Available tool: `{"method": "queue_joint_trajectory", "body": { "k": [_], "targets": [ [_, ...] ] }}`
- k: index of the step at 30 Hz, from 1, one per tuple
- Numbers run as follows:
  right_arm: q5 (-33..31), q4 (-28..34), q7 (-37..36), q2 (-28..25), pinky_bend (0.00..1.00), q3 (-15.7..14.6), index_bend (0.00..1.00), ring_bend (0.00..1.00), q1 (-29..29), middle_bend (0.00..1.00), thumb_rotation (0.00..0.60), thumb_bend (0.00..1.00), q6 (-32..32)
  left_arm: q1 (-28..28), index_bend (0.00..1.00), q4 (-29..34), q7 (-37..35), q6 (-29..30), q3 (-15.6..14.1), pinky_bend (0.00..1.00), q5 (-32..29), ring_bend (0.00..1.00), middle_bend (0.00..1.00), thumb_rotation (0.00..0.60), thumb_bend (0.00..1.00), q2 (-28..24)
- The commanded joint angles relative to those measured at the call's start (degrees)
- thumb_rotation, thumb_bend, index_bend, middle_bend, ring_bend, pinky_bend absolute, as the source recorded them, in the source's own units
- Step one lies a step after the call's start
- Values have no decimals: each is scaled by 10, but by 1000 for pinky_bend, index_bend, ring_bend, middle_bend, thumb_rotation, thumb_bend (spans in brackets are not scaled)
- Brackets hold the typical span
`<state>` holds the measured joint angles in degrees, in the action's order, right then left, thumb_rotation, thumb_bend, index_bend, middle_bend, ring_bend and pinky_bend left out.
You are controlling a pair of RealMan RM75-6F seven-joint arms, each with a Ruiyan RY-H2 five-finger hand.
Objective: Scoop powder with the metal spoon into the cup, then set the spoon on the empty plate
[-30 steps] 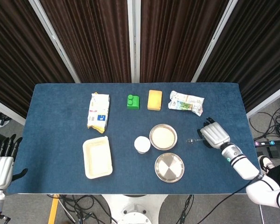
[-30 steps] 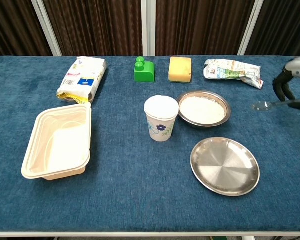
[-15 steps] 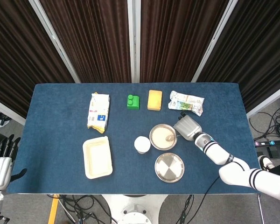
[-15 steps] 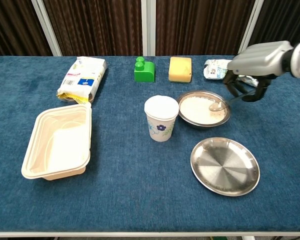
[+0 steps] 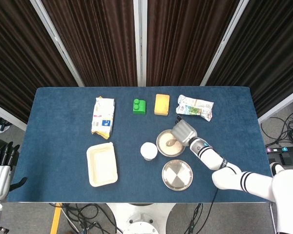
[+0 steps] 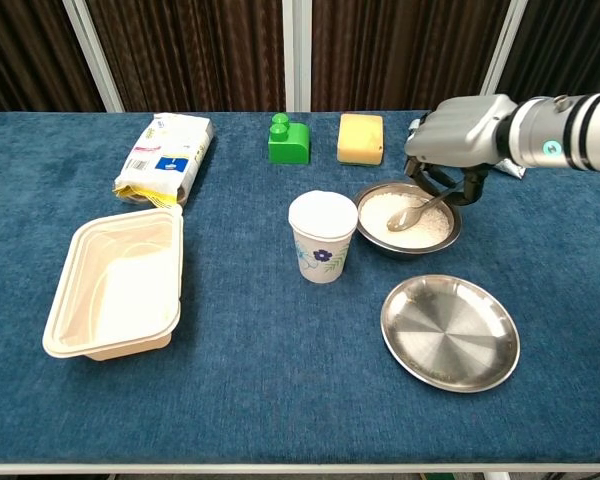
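My right hand (image 6: 458, 140) (image 5: 183, 132) hovers over the back right rim of the powder bowl (image 6: 450, 234) (image 5: 160, 148) and grips the metal spoon (image 6: 412, 213) (image 5: 171, 143) by its handle. The spoon's bowl lies tilted down in the white powder (image 6: 400, 220). A white paper cup (image 6: 322, 236) (image 5: 149, 150) with a blue flower print stands upright just left of the bowl. The empty metal plate (image 6: 450, 332) (image 5: 177, 174) lies in front of the bowl. My left hand (image 5: 0, 170) hangs off the table's left edge, fingers apart, holding nothing.
An empty beige tray (image 6: 115, 283) sits at the front left. Along the back lie a white-and-yellow bag (image 6: 166, 146), a green block (image 6: 284, 139), a yellow sponge (image 6: 360, 137) and a crumpled packet (image 5: 195, 106), partly hidden behind my right hand in the chest view.
My right hand has moved left from the table's right side to the bowl, carrying the spoon. The spoon's bowl has gone from the air into the powder, further left than half a second ago.
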<state>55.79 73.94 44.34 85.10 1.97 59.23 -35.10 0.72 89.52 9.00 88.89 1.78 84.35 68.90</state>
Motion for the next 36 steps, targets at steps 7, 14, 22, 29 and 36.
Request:
{"method": "queue_joint_trajectory", "body": {
  "k": [7, 14, 22, 29, 36],
  "targets": [
    [-20, 8, 10, 14, 117, -15, 595, 265, 12, 578, 600, 327, -19, -2, 101, -3, -4, -2, -1, 0, -2, 29, 105, 600, 0, 1],
    [-9, 29, -31, -24, 116, -13, 595, 265, -3, 578, 600, 327, -40, -1, 101, -4, -5, -2, 0, 0, 0, 29, 105, 600, 0, 2],
    [32, 38, -110, -41, 111, -12, 595, 264, -39, 578, 600, 327, -70, -2, 101, 2, 3, 1, 0, 0, 2, 30, 105, 600, 0, -1],
    [87, 34, -187, -50, 109, -7, 595, 265, -66, 578, 600, 327, -90, 0, 101, 9, 11, 1, 3, 0, 3, 30, 105, 600, 0, -4],
    [128, 71, -242, -86, 105, 4, 595, 264, -79, 578, 600, 327, -105, 3, 101, 13, 16, -2, 5, 0, 2, 30, 105, 600, 0, -6]
  ]
}}
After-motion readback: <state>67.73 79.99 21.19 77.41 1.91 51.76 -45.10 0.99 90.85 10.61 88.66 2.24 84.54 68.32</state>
